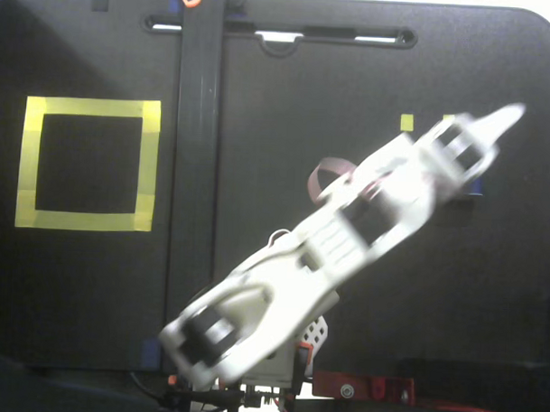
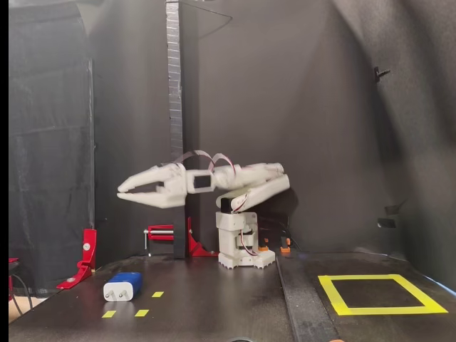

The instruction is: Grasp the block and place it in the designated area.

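The gripper (image 2: 127,193), jaws parted and empty, is hovering high above the block (image 2: 122,286). The block is lying well apart from the designated area (image 2: 381,293); grasping and placing are remaining.

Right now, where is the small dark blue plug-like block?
The small dark blue plug-like block lies on the table at lower left of a fixed view, beside the tiny yellow tape squares, below the raised hand.

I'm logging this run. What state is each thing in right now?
White two-finger hand: open, empty, raised well above the table.
Small dark blue plug-like block with silvery prongs: lying on the table, not gripped.
Large yellow tape square frame: empty.
White arm: stretched out, motion-blurred.
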